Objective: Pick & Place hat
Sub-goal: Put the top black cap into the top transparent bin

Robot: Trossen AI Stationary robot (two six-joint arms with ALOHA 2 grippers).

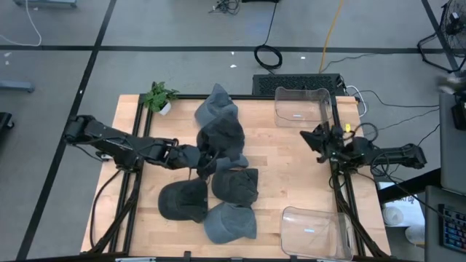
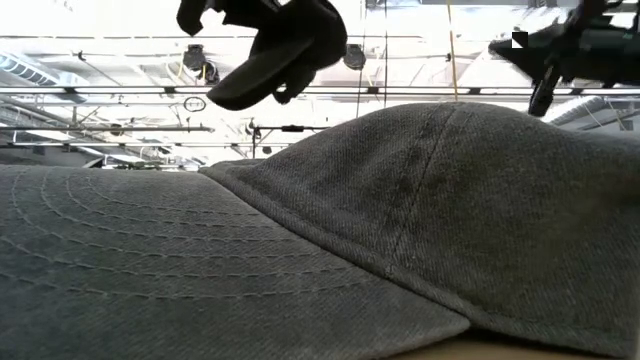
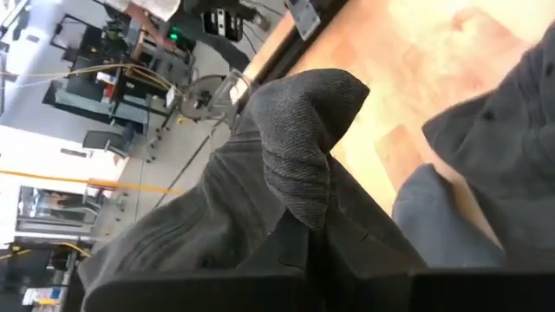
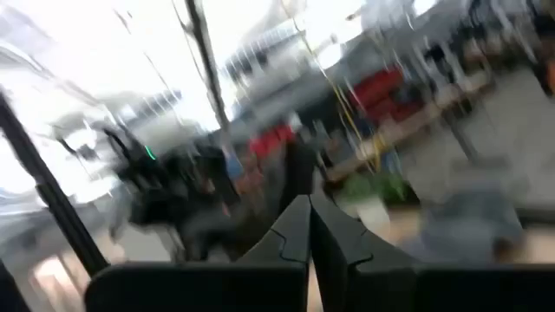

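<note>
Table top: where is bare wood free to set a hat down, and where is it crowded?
Bare wood lies between the pile of hats and the two clear bins, far and near, and along the left edge near the small plant. The middle is crowded: hats overlap there, and the left pincer grips one.

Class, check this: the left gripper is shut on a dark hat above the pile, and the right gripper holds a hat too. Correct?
Not quite. The left gripper is shut on a dark hat, but the right gripper is shut on nothing, as the high view shows.
</note>
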